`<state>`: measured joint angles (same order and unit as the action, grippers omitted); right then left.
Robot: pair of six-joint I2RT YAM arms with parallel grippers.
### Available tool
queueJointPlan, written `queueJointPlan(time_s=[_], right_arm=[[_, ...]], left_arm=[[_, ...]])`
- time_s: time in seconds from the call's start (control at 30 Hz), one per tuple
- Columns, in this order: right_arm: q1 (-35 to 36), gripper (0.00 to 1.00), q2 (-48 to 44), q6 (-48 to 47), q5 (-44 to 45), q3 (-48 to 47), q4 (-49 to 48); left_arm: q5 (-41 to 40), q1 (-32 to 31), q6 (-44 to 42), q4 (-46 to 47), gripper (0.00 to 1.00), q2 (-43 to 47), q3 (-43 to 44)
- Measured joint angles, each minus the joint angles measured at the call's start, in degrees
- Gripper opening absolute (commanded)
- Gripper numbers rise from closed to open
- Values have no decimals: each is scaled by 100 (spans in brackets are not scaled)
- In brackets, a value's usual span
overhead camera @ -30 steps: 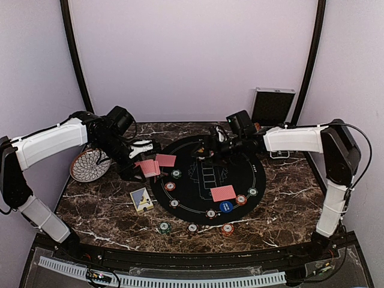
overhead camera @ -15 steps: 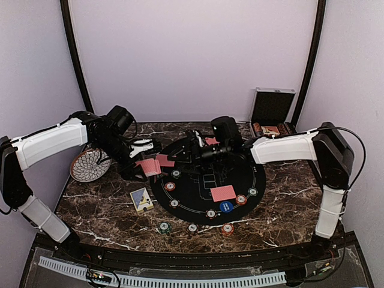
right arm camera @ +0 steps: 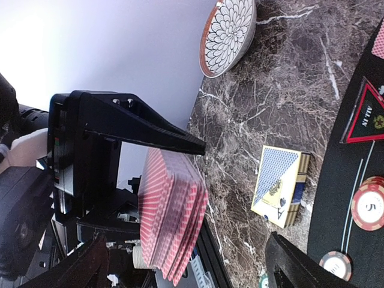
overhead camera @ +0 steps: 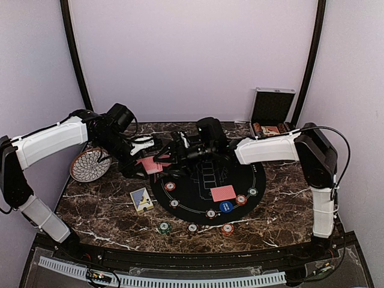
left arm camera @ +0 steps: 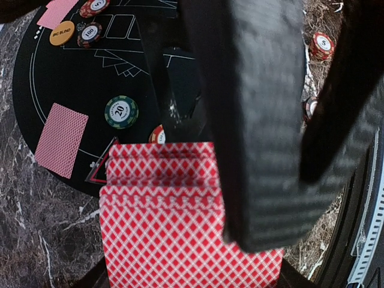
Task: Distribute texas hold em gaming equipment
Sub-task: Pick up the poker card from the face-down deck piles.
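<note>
My left gripper [overhead camera: 146, 164] is shut on a fanned stack of red-backed playing cards [left arm camera: 162, 222], held above the mat's left edge. In the right wrist view the same stack of cards [right arm camera: 171, 216] hangs edge-on between that gripper's black fingers [right arm camera: 129, 123]. My right gripper [overhead camera: 164, 155] stands open right beside the stack, its fingertips [right arm camera: 294, 264] either side of the cards with nothing gripped. Several cards lie face down on the black round mat [overhead camera: 198, 180]. Poker chips [overhead camera: 170, 186] ring the mat's near edge, among them a blue one [overhead camera: 225, 206] and a green one [overhead camera: 164, 227].
A blue-and-yellow card box [overhead camera: 141, 199] lies on the marble left of the mat. The patterned plate [overhead camera: 90, 165] sits at the far left. The silver case [overhead camera: 273, 107] stands open at the back right. My right arm stretches across the mat's far half.
My right arm has swung left across the mat, from over its middle to the held stack. The left gripper and its cards have hardly moved.
</note>
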<state>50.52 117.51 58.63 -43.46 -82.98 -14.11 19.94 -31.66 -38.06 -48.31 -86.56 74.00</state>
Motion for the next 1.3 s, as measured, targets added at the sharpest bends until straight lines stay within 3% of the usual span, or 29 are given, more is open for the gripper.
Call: queueJointPlan(time_s=[0.67, 1.0, 1.3], right_arm=[[232, 88, 997, 238, 0, -1231, 221], [175, 82, 960, 197, 46, -1141, 367], [-11, 71, 538, 66, 61, -682, 437]], left_arm=[[55, 0, 0, -7, 0, -4, 98], [33, 0, -2, -48, 0, -9, 98], [20, -2, -2, -83, 0, -13, 98]])
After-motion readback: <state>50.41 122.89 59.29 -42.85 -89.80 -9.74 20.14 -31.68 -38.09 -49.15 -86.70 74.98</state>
